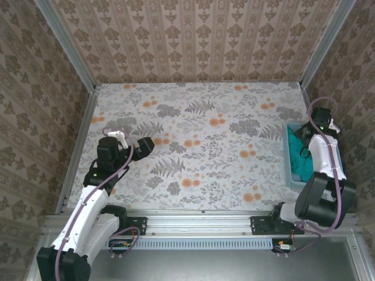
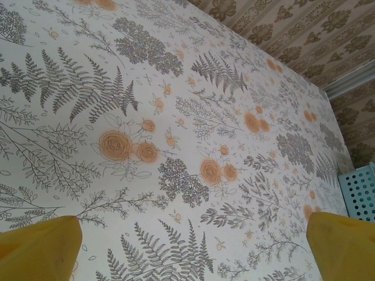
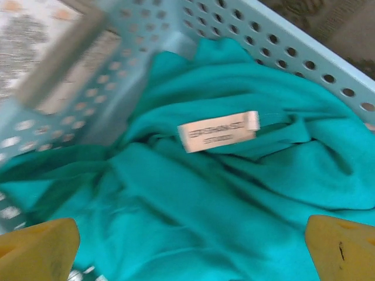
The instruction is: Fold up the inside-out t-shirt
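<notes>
teal t-shirt (image 3: 205,205) in basket (image 3: 293,35), white tag (image 3: 218,132) blurred, unreadable

I saw my L claw (image 2: 190,252) hanging wide open over the floral table (image 2: 176,88), yellow fingertips (image 2: 38,249) at both btm corners. The light-blue basket (image 2: 358,190) corner sat at the R edge, wallpapered wall (image 2: 281,29) beyond.

Inside basket (image 1: 287,158): t-shirt (image 3: 193,199); basket at table (image 1: 199,134) right edge.

White-black arms (image 1: 82,213), purple cables (image 1: 337,158), yellow claw fingertips (image 2: 38,249).
</notes>
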